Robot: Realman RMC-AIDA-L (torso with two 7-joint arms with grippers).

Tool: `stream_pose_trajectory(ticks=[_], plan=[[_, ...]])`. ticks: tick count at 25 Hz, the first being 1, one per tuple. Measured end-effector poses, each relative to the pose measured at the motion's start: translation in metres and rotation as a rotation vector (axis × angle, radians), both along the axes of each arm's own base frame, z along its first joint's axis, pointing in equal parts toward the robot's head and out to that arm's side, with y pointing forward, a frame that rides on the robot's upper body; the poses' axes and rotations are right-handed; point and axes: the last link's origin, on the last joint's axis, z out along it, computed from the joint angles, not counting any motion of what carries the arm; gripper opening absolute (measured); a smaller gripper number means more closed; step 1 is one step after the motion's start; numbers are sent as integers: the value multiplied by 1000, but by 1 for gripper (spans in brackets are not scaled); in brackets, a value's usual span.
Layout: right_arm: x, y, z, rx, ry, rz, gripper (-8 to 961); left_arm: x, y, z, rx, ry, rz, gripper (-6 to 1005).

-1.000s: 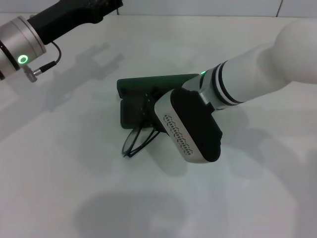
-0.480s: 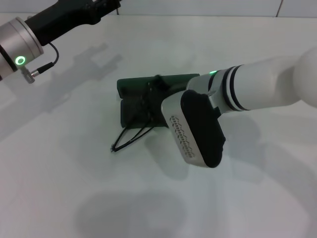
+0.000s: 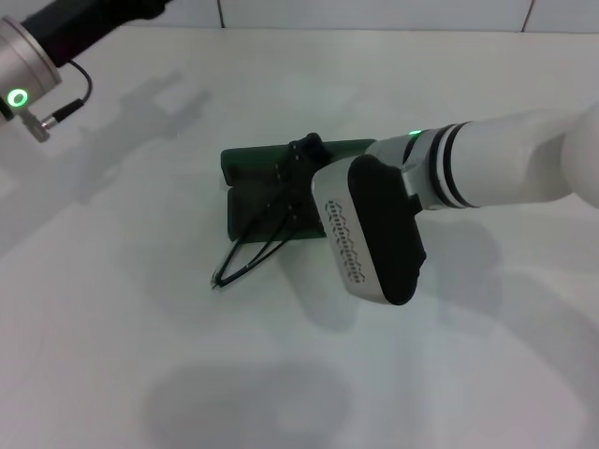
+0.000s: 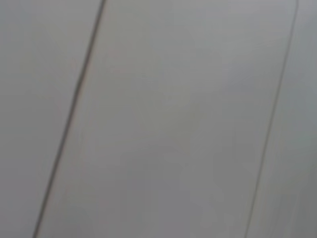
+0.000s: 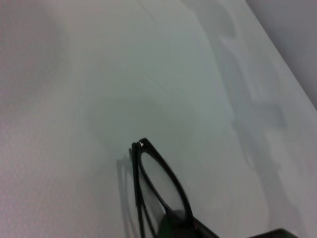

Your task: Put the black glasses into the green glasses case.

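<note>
One pair of black glasses [image 3: 251, 251] lies half in and half out of the green glasses case [image 3: 245, 161]: one end of the folded frame sits over the dark lower tray, while the other end, with a lens, sticks out past its near edge over the white worktop [image 3: 140, 355]. The case is open, its lid standing up behind the tray. In the right wrist view one lens and its rim [image 5: 161, 186] hang out over the bare worktop, with a dark corner of the case just showing at the picture's edge.

The likely trouble from here is that the glasses are not seated. If the frame is let go as it lies, the overhanging lens end could tip it back out over the tray's near edge, or the lid could later close onto that end. A push along the tray could also slide the light case across the smooth worktop, since nothing steadies it.

The right hand [image 3: 298, 173] reaches down at the case, its dark fingers at the frame's upper part above the tray; the bulky wrist hides them, so whether they are spread or pinched on the frame cannot be told. The left arm is moving far off, its hand out of sight.
</note>
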Motion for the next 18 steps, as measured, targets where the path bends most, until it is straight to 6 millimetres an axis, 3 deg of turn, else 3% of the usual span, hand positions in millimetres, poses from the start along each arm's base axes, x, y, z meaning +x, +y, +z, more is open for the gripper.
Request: stream_pose_trajectory(ticks=[4,7,11,18], plan=[[0,6,12,16,60,-66,295,-5,-2,4,10,-4,10,696],[-2,8,25,1,116,-128,313,-9,-4,6,-1,5,14,696],[3,13,59,-78,246,-277,338,-11,-4,9,-56,25,23,696],[35,16,143,-191,666,-454,368,-9,-14,19,-198,60,13,696]])
